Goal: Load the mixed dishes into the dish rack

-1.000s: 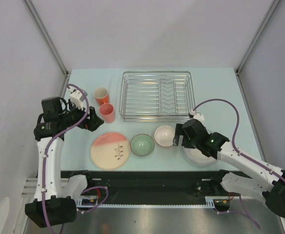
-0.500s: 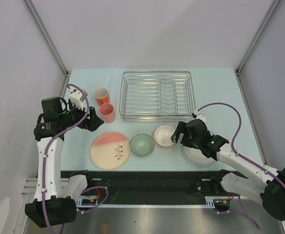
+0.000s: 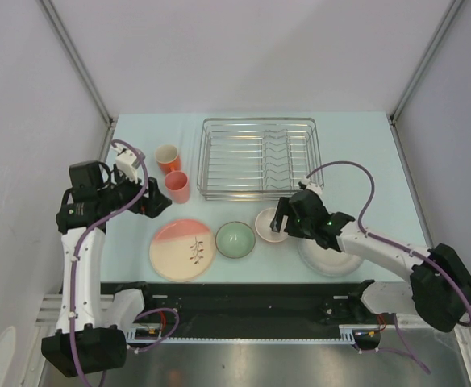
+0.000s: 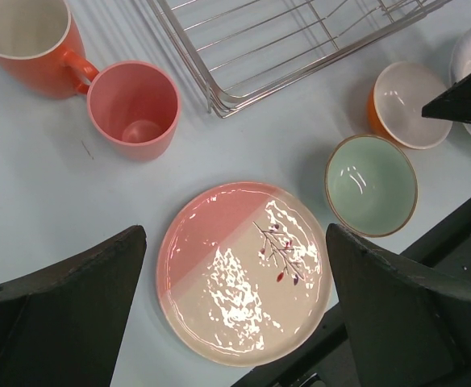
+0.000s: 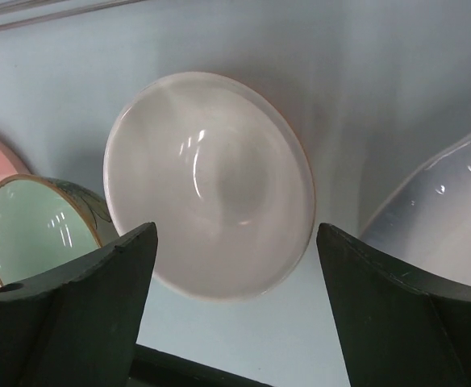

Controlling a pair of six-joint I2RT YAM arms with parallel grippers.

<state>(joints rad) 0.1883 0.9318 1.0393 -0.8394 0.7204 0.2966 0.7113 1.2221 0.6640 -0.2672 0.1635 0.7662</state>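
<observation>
The dish rack (image 3: pixel 260 157) stands empty at the back of the table. Left of it are one orange cup and one pink cup. Along the front lie the cream-and-pink plate (image 3: pixel 182 249), pale green bowl (image 3: pixel 235 239), small white-and-orange bowl (image 3: pixel 266 226) and large white plate (image 3: pixel 332 260). My right gripper (image 5: pixel 235 234) hangs open just over the small bowl (image 5: pixel 207 177), one finger over its inside and the other by its right rim, not touching it. My left gripper (image 4: pixel 235 242) is open, high above the table's left side, holding nothing.
The left wrist view takes in both cups (image 4: pixel 132 105), the rack's near corner (image 4: pixel 219 105) and the green bowl (image 4: pixel 371 184). In the right wrist view the green bowl (image 5: pixel 34 222) lies close left of the small bowl and the white plate (image 5: pixel 445 226) close right. A black rail runs along the table's front edge.
My right arm has swung left, from above the large white plate to over the small white-and-orange bowl. The left arm and all the dishes have stayed put.
</observation>
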